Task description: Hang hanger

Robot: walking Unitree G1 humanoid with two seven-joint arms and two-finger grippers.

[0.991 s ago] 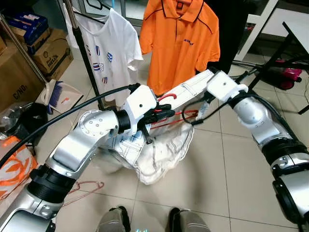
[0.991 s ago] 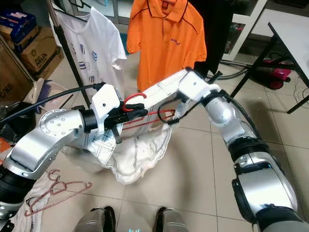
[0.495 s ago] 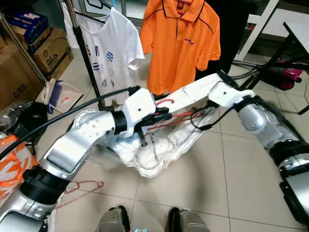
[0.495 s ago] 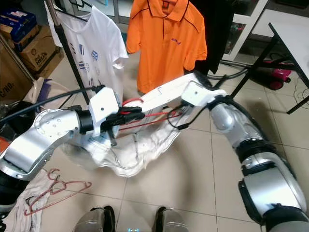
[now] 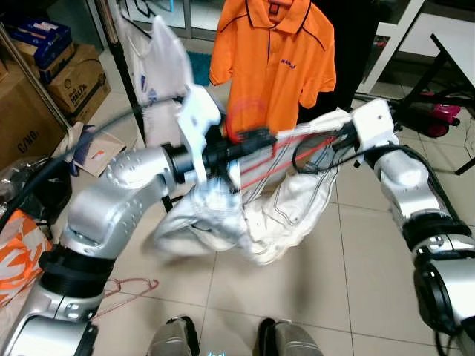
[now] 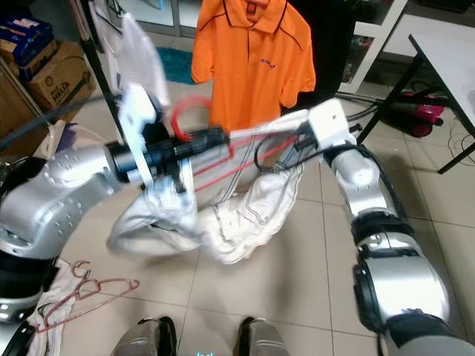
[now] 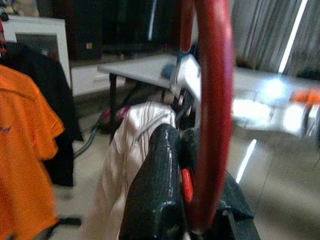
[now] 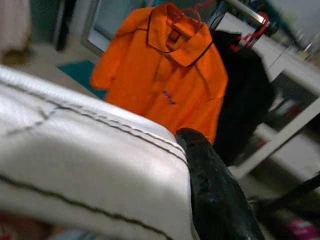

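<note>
A red hanger (image 5: 280, 165) carries a white garment (image 5: 256, 215) that droops in folds below it, held up in front of me. My left gripper (image 5: 260, 136) is shut on the hanger just under its red hook (image 6: 189, 116). In the left wrist view the hook (image 7: 210, 100) rises beside a black finger (image 7: 155, 190). My right gripper (image 5: 338, 141) is shut on the garment's far end. The right wrist view has white cloth (image 8: 85, 165) pressed against one black finger (image 8: 215, 195).
An orange polo shirt (image 5: 274, 59) and a black garment (image 8: 245, 100) hang on hangers straight ahead. A white T-shirt (image 5: 159, 63) hangs by a dark rack pole (image 5: 128, 70) at left. Cardboard boxes (image 5: 74, 74) stand far left. Pink hangers (image 5: 126, 289) lie on the tiled floor. Table legs (image 5: 415, 89) stand at right.
The left arm has lifted the hanger and white garment higher. The left gripper has turned so the hook points upward. The white T-shirt is swinging.
</note>
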